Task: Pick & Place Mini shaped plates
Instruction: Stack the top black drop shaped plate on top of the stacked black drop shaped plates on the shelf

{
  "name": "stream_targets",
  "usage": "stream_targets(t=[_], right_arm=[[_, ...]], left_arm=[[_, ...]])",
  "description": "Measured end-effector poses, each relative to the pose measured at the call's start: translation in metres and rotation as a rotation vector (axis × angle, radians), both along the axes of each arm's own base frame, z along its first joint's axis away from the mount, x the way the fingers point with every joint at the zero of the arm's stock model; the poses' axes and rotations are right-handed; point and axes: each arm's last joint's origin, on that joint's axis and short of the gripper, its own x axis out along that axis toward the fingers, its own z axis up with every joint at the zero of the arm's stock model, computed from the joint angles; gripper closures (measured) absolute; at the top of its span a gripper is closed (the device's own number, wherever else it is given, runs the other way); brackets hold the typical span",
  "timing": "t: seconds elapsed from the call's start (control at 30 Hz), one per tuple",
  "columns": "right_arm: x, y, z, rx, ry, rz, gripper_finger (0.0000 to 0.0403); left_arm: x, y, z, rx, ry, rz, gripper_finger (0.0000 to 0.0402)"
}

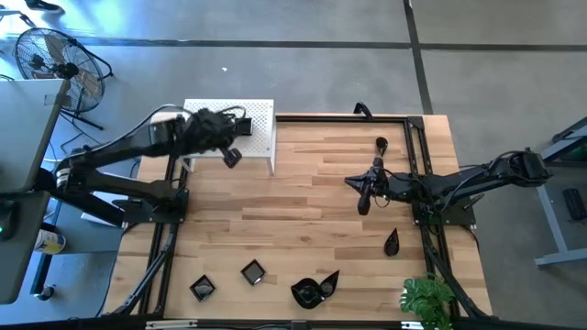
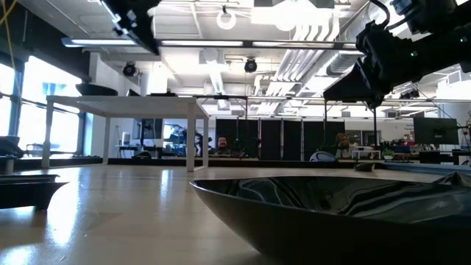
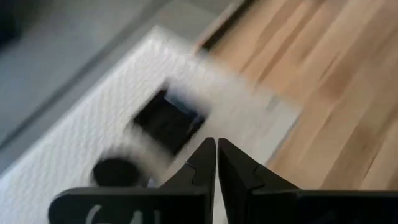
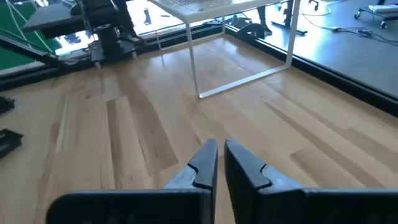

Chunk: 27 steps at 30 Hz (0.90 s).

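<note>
The mini shaped plates are glossy black. One square plate [image 3: 168, 121] lies on the white perforated stand [image 1: 261, 115], and a blurred round dark one [image 3: 115, 171] lies beside it. My left gripper [image 3: 217, 146] hangs shut and empty above the stand, just short of the square plate. My right gripper [image 4: 221, 149] hovers shut and empty over the bare wood at the table's centre right [image 1: 364, 197]. Several more plates rest on the wood: two squares [image 1: 202, 287] [image 1: 252, 271], a wavy one [image 1: 312, 291], a teardrop [image 1: 392, 242] and a small one [image 1: 381, 144].
The stand rests on thin white legs [image 4: 194, 74] at the table's far left. A black frame [image 1: 417, 165] runs along the table's far, left and right sides. A green plant [image 1: 426, 298] sits at the near right corner. Open wood lies mid-table [image 1: 293, 211].
</note>
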Motion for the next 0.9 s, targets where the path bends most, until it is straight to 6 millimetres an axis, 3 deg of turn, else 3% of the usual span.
stream_targets(t=[0.3,0.47,0.6,0.9], right_arm=[[-0.003,-0.004,-0.004,0.061,0.0,-0.15,0.0326],[-0.008,-0.015,-0.008,0.166,0.041,-0.285,0.0299],[-0.016,-0.038,-0.009,0.253,0.17,-0.479,0.0292],[-0.05,-0.104,-0.006,0.422,0.248,-0.822,0.0292]], left_arm=[[0.031,-0.033,-0.052,0.228,-0.425,-0.299,0.04],[0.032,-0.049,-0.08,0.276,-0.626,-0.384,0.04],[0.027,-0.06,-0.096,0.279,-0.717,-0.42,0.04],[0.024,-0.066,-0.1,0.309,-0.767,-0.447,0.0401]])
